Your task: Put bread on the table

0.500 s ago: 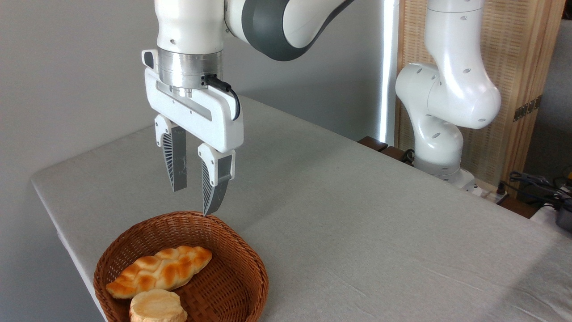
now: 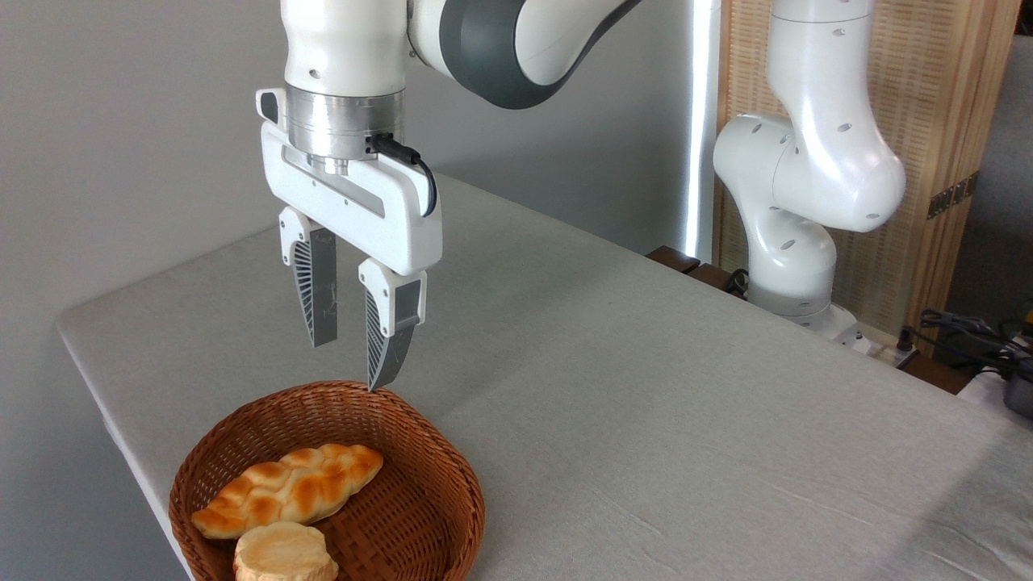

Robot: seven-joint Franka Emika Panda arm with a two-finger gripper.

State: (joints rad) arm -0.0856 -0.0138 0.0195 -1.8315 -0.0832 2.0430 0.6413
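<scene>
Bread [image 2: 288,490] — your golden-orange braided loaf — lies in the brown woven wicker basket [image 2: 428,500], touching a pale round bun [image 2: 284,554]. Your white two-finger gripper [image 2: 349,365] hovers above, fingers apart. Descend off-centre and you risk clipping the rim or bun.

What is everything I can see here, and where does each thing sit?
Braided loaf: one, golden-orange with brown patches, lying in the basket.
Round bun: one, pale, in the basket, in front of the loaf.
Basket: one, brown wicker, near corner of the table.
Table: one, light grey cloth top.
Wooden screen: one, light wood, behind the arm's base.
Cables: dark, far right edge.
Robot arm: one, white and grey.
Gripper: one, white with grey fingers, open, empty, above the basket's far rim.
</scene>
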